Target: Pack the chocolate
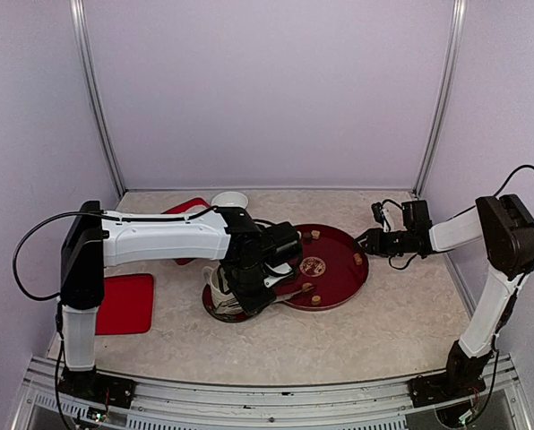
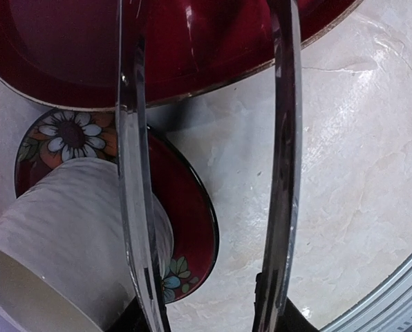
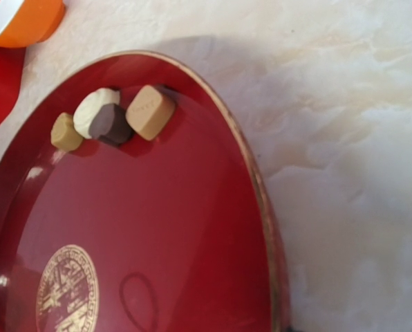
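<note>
Steel tongs stick out of the left gripper, which looks clamped around their handle end. The two blades stand apart with nothing between them, reaching past the saucer and its white cup toward the red tray, presumably so a piece gets nipped rather than crushed. The chocolate lies in the tray: four pieces huddle against its rim and a few more sit round the edge. The right gripper hovers by the tray's right rim, perhaps to steady it; whether it is open I cannot tell.
</note>
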